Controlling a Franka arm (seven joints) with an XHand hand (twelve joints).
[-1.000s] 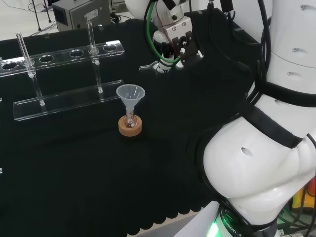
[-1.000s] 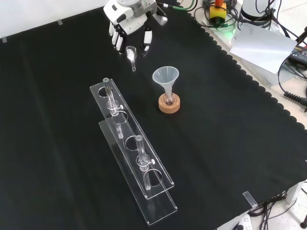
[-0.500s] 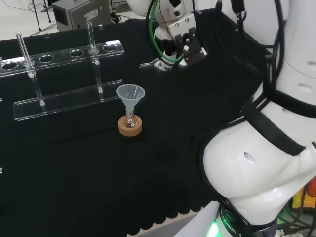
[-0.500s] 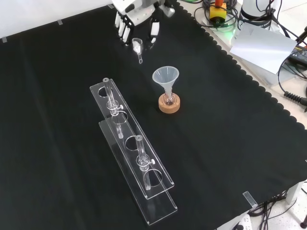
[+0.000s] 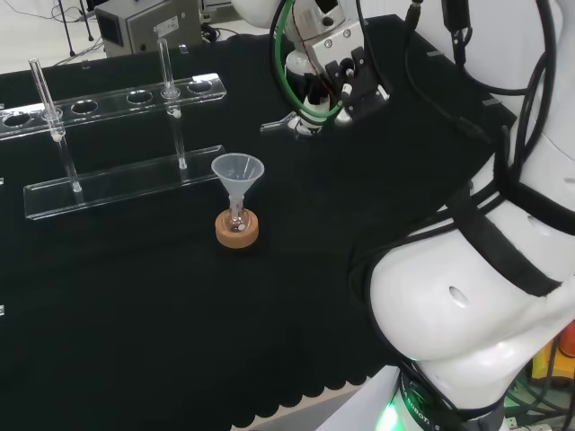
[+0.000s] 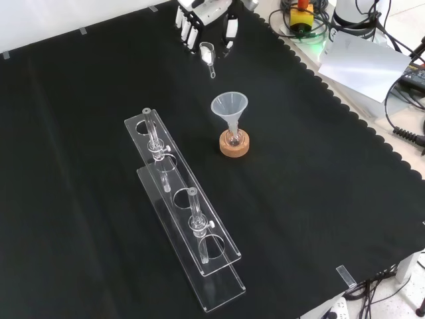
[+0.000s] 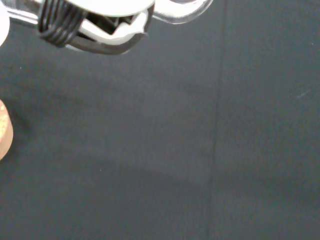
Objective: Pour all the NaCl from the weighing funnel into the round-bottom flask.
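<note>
one hand (image 6: 202, 14) at the far edge of the cloth in the front view, fingers curled round the weighing funnel (image 6: 208, 53), pinching it between fingers and thumb. weighing funnel held up off the cloth, stem pointing down toward the near side in the front view; some white stuff visible in its scoop end. same hand (image 5: 337, 76) in the head view, far right of centre, with the weighing funnel (image 5: 287, 124) sticking out to its left, roughly level.

round-bottom flask (image 6: 233, 139) near mid-cloth in the front view, sat upright in a cork ring (image 6: 234, 145), clear plastic funnel (image 6: 229, 106) standing in its neck. weighing funnel well apart from it, farther off and slightly left in the front view. in the head view: flask (image 5: 237, 218), cork ring (image 5: 237, 231) and plastic funnel (image 5: 237, 171) near and left of the hand, not touching.

clear rack (image 6: 183, 210) left of the flask in the front view, running near to far, two glass tubes upright in it. rack (image 5: 117, 139) at far left in the head view.

wrist view: black cloth (image 7: 200, 150), sliver of cork ring (image 7: 3, 135) at the edge, blurred part of the hand (image 7: 100, 20).
</note>
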